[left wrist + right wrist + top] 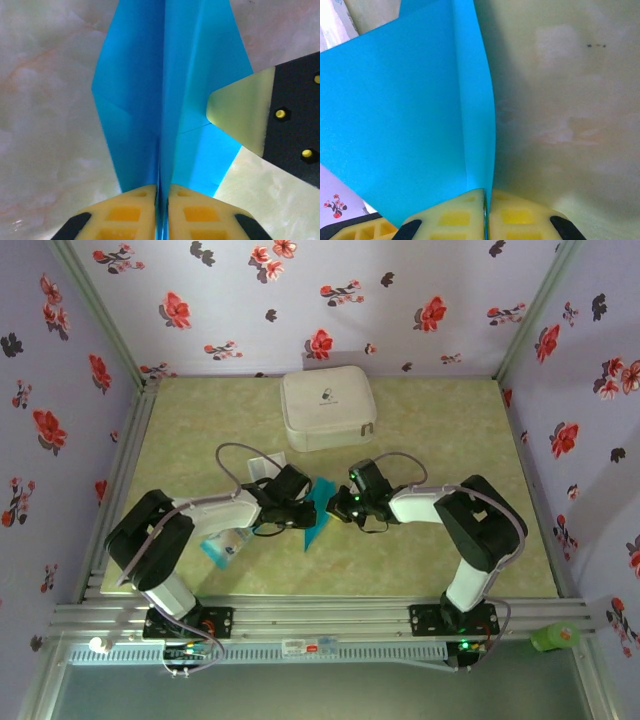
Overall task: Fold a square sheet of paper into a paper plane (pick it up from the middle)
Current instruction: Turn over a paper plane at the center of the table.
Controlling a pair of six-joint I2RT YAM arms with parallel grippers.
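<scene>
Walls of lilac cloth with red flowers enclose a pale green marbled bench (pixel 420 560).

Top view:
- Both arms reach inward and meet near the bench's middle.
- The paper plane (pixel 320 516), bright blue and narrow, sits between the left tool (pixel 300 512) and the right tool (pixel 341 506), touching both.
- A white zip case (pixel 327 410) lies behind them, well apart.
- A pale blue-and-white packet (pixel 224 546) lies by the left forearm.
- A small whitish square (pixel 262 468) lies just behind the left wrist.
- Tool jaws are too small to read from this view.

Left wrist view:
- The plane (pixel 135 100) runs up the frame, with a central ridge and a creased flap on each side.
- The left tool (pixel 161 215) is opening around the ridge, its yellow fingers (pixel 122 215) slightly apart with the paper sandwiched between them.
- One finger of the right tool (pixel 240 112) comes in from the right and overlaps the right-hand flap.

Right wrist view:
- The right tool (pixel 486 215) is clamped on a folded edge of the plane (pixel 395 115), with only a narrow gap between its fingers (pixel 520 217).
- The blue paper spreads left of the fold, and bare bench shows on the right.
</scene>
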